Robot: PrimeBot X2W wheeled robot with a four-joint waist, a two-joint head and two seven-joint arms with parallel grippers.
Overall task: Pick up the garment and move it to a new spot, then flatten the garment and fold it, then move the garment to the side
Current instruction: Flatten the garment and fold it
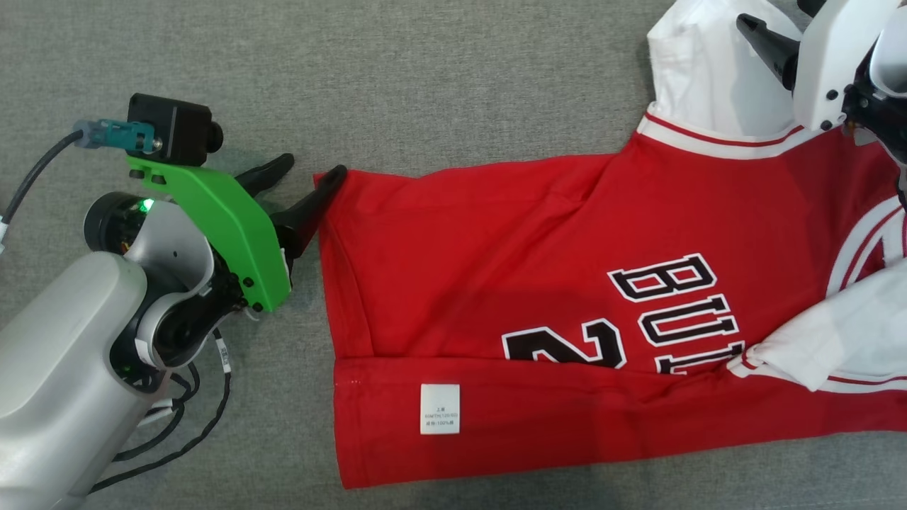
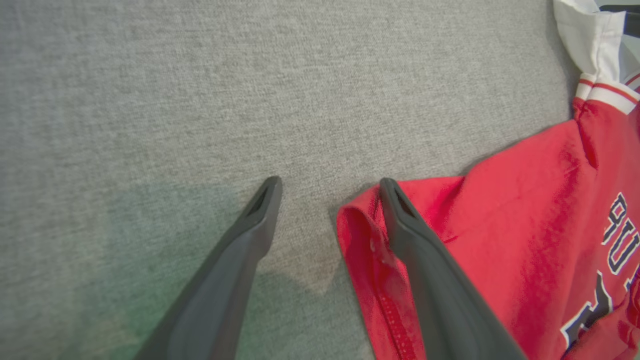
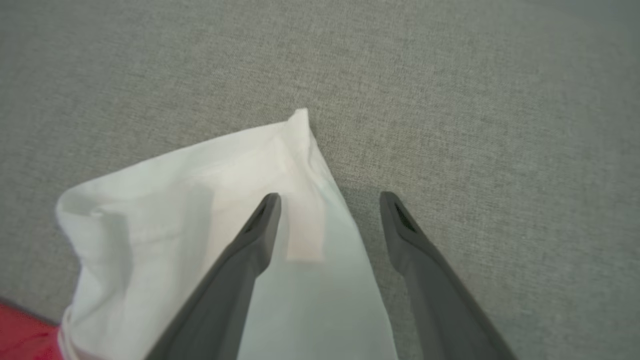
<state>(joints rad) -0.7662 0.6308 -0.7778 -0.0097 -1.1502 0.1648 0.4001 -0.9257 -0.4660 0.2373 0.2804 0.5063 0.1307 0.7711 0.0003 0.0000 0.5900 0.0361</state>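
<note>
- Worktop: covered in grey woven cloth. It carries the garment.
- Garment: red jersey with white sleeves and black-and-white lettering.
  - It lies flat on the worktop, from just left of centre and running off the right edge of the head view.
  - Its long axis runs left–right, with the hem at the left and the collar and sleeves at the right.
  - The near long edge is turned over onto the body as a strip, inside face up. Judged as partway through folding, with one lengthwise fold made.
- Left gripper: sits at the far-left corner of the hem, fingers spread wide and holding nothing.
  - In the left wrist view, the left gripper has one finger lying on the hem corner. The other finger is on bare worktop just left of the cloth.
  - The garment lies entirely to the right of that other finger, so this arm is the nearer one for the hem end.
- Right gripper: at the far right, fingers wide and nothing between them.
  - In the right wrist view, the right gripper has one finger over white cloth and the other over bare worktop.
  - Whether it touches the cloth or sits just above it cannot be told.
  - This arm is nearer the collar end.
- Far sleeve: white, sticking out beyond the red body toward the far side, under the right fingers. It probably needs tucking in before the next fold.
- Near sleeve: white, folded in over the red body.
- Care label: small white tag on the turned-over strip, near the left end.
</note>
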